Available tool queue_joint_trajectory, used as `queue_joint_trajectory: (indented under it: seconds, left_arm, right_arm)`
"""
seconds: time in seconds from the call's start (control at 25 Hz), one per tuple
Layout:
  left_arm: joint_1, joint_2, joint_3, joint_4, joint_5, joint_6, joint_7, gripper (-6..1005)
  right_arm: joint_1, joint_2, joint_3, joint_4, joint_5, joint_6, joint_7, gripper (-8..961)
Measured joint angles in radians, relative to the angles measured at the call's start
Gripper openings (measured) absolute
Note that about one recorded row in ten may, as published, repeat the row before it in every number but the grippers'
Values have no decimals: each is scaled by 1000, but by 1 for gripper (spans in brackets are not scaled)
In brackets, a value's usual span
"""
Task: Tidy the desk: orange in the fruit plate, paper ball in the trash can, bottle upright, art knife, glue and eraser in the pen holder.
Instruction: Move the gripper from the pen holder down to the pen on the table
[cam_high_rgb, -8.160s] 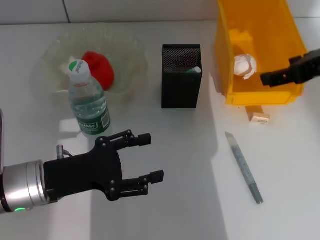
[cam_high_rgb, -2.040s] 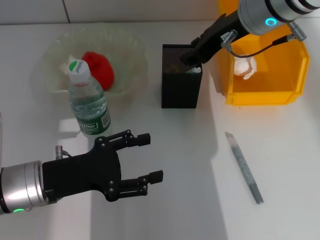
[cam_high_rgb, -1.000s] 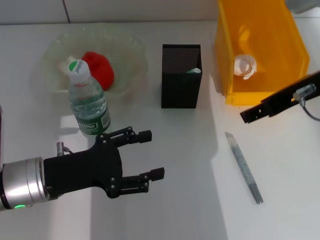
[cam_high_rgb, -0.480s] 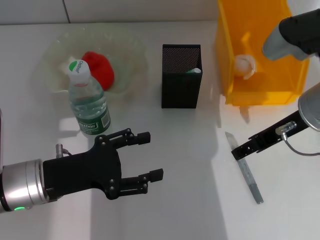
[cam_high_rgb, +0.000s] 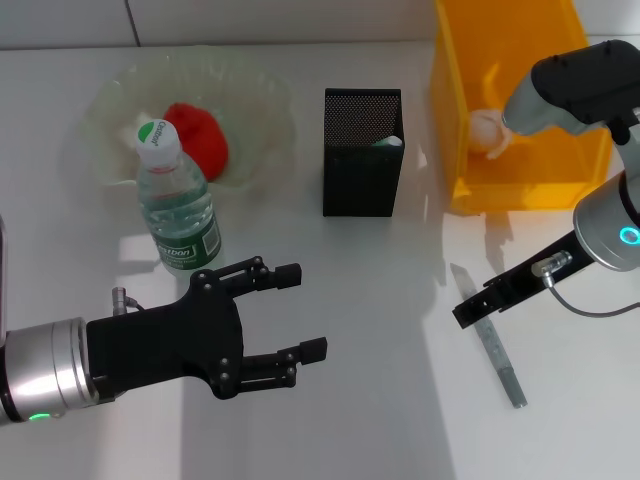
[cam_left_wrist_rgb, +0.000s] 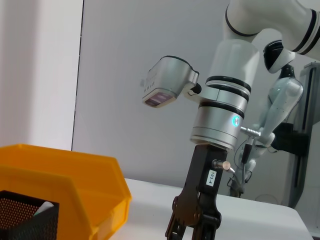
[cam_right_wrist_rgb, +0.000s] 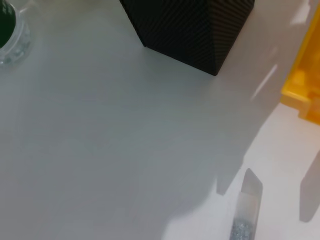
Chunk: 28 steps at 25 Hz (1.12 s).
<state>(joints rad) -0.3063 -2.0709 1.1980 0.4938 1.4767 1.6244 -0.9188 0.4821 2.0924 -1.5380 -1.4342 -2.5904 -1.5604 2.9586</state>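
My right gripper (cam_high_rgb: 462, 314) hangs low over the upper part of the grey art knife (cam_high_rgb: 497, 354), which lies flat on the white desk (cam_high_rgb: 380, 330); its fingers are spread. Beyond it stand the pen holder (cam_high_rgb: 362, 152) and the trash can (cam_high_rgb: 520, 100), with what looks like the paper ball (cam_high_rgb: 487, 131) inside. My left gripper (cam_high_rgb: 290, 312) hovers spread wide and empty, just in front of the upright bottle (cam_high_rgb: 176, 200); past that, the orange (cam_high_rgb: 199, 135) sits in the fruit plate (cam_high_rgb: 255, 90).

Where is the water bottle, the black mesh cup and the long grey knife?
bottle (cam_high_rgb: 178, 210), head view: on the clear body above the green label.
pen holder (cam_high_rgb: 361, 180), head view: on its front mesh wall.
art knife (cam_high_rgb: 497, 356), head view: on the grey handle, past the right gripper (cam_high_rgb: 466, 311).
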Motion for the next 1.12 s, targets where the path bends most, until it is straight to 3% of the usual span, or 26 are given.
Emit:
queue_joint_trajectory:
  seconds: [0.28,0.72,1.12]
  left_arm:
    - [1,0,0,-1,0,0,0,800]
    - [4,0,0,-2,5,0,0,800]
    - [8,0,0,-2,5,0,0,800]
  right_arm:
    - [19,0,-9,44,-2,15,0,748]
    - [30,-1,-20,80,0,36,-1,558]
    - [34,-2,-30,104,0,45,-2,541]
